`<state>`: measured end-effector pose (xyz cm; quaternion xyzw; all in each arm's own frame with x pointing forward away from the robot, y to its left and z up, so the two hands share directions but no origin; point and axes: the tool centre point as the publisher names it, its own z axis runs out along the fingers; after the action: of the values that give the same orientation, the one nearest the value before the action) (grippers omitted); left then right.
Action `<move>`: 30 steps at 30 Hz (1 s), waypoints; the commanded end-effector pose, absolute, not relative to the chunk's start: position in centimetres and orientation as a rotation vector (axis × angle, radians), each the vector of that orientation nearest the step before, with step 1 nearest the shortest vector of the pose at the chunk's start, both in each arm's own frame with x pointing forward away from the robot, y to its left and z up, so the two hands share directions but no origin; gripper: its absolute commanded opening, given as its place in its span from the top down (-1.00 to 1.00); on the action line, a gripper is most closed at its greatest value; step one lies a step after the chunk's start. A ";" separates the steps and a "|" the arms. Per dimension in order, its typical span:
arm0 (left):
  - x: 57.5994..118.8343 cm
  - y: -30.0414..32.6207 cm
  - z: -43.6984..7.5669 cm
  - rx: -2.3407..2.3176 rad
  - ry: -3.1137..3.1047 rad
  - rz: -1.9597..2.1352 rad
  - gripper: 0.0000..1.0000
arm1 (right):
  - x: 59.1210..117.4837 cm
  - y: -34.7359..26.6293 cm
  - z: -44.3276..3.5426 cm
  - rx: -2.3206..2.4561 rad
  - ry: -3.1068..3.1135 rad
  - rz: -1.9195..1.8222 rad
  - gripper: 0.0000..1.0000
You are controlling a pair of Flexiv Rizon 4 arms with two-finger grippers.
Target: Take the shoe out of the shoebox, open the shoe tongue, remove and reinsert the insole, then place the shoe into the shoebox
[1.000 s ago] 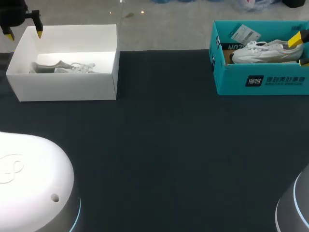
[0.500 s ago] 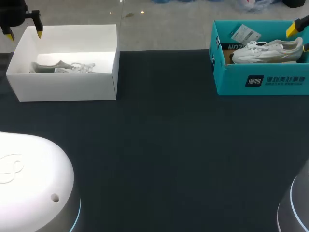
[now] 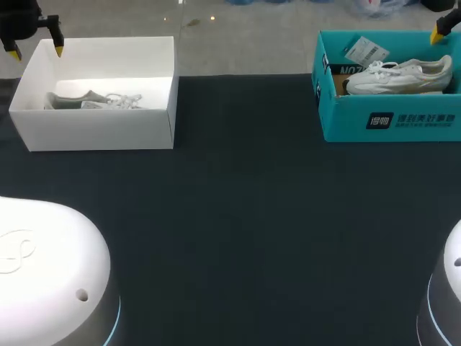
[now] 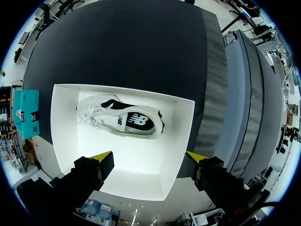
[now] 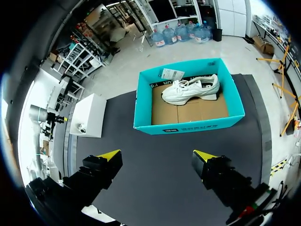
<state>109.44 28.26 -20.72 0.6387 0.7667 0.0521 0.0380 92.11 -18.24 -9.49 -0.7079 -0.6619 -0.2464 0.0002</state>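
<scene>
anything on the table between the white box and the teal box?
Nothing. Only bare dark table lies between the white shoebox and the teal shoebox. The head view shows the whole stretch.

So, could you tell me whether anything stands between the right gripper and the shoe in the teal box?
Nothing visible does. The right gripper is open, with the lidless teal box ahead of it. The shoe lies uncovered inside; a tag rests beside it, not over it.
</scene>
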 end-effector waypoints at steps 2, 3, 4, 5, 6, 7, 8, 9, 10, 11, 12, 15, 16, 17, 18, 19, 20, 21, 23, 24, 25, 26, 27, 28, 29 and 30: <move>109.4 28.2 -20.7 1.959 2.352 0.164 -1.00 | 92.0 -18.1 -9.4 -2.242 -2.086 -0.755 -1.00; 109.4 28.2 -20.7 1.959 2.352 0.164 -1.00 | 92.0 -18.1 -9.4 -2.242 -2.086 -0.755 -1.00; 109.4 28.2 -20.7 1.959 2.352 0.164 -1.00 | 92.0 -18.1 -9.4 -2.242 -2.086 -0.755 -1.00; 109.4 28.2 -20.7 1.959 2.352 0.164 -1.00 | 92.0 -18.1 -9.4 -2.242 -2.086 -0.755 -1.00; 109.4 28.2 -20.7 1.959 2.352 0.164 -1.00 | 92.0 -18.1 -9.4 -2.242 -2.086 -0.755 -1.00; 109.4 28.2 -20.7 1.959 2.352 0.164 -1.00 | 92.0 -18.1 -9.4 -2.242 -2.086 -0.755 -1.00; 109.4 28.2 -20.7 1.959 2.352 0.164 -1.00 | 92.0 -18.1 -9.4 -2.242 -2.086 -0.755 -1.00; 109.4 28.2 -20.7 1.959 2.352 0.164 -1.00 | 92.5 -17.9 -9.7 -2.244 -2.095 -0.762 -1.00; 109.4 28.2 -20.7 1.959 2.352 0.164 -1.00 | 93.6 -17.8 -10.2 -2.264 -2.104 -0.782 -1.00; 109.4 28.2 -20.7 1.959 2.352 0.164 -1.00 | 94.7 -17.9 -10.6 -2.284 -2.130 -0.776 -1.00; 109.4 28.2 -20.7 1.959 2.352 0.164 -1.00 | 96.2 -18.1 -10.9 -2.310 -2.158 -0.805 -1.00; 109.4 28.2 -20.7 1.959 2.352 0.164 -1.00 | 99.4 -18.7 -11.8 -2.366 -2.259 -0.804 -1.00; 109.4 28.2 -20.7 1.959 2.352 0.164 -1.00 | 100.4 -19.0 -12.3 -2.389 -2.273 -0.766 -1.00; 109.4 28.2 -20.7 1.959 2.352 0.164 -1.00 | 101.3 -19.3 -12.7 -2.389 -2.281 -0.769 -1.00; 109.4 28.2 -20.7 1.959 2.352 0.164 -1.00 | 102.2 -19.7 -13.1 -2.412 -2.250 -0.786 -1.00; 109.4 28.2 -20.7 1.959 2.352 0.164 -1.00 | 102.9 -19.9 -13.5 -2.414 -2.257 -0.741 -1.00; 109.4 28.2 -20.7 1.959 2.352 0.164 -1.00 | 103.7 -20.1 -13.8 -2.424 -2.256 -0.758 -1.00; 109.4 28.2 -20.7 1.959 2.352 0.164 -1.00 | 104.4 -20.4 -14.2 -2.448 -2.222 -0.752 -1.00; 109.4 28.2 -20.7 1.959 2.352 0.164 -1.00 | 105.7 -20.9 -15.1 -2.462 -2.163 -0.727 -1.00; 109.4 28.2 -20.7 1.959 2.352 0.164 -1.00 | 106.2 -21.1 -15.5 -2.470 -2.150 -0.693 -1.00; 109.4 28.2 -20.7 1.959 2.352 0.164 -1.00 | 106.6 -21.4 -15.8 -2.480 -2.131 -0.694 -1.00; 109.4 28.2 -20.7 1.959 2.352 0.164 -1.00 | 106.9 -21.9 -16.2 -2.508 -2.122 -0.640 -1.00; 109.4 28.2 -20.7 1.959 2.352 0.164 -1.00 | 107.1 -22.3 -16.5 -2.530 -2.106 -0.609 -1.00; 109.4 28.2 -20.7 1.959 2.352 0.164 -1.00 | 107.1 -22.8 -16.7 -2.555 -2.078 -0.573 -1.00; 109.4 28.2 -20.7 1.959 2.352 0.164 -1.00 | 107.1 -23.2 -16.9 -2.566 -2.060 -0.562 -1.00; 109.4 28.2 -20.7 1.959 2.352 0.164 -1.00 | 107.2 -23.7 -17.1 -2.580 -2.040 -0.535 -1.00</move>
<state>109.45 28.25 -20.72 0.6388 0.7667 0.0521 0.0380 104.68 -23.39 -16.74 -0.7622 -0.6096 -0.1865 -0.1126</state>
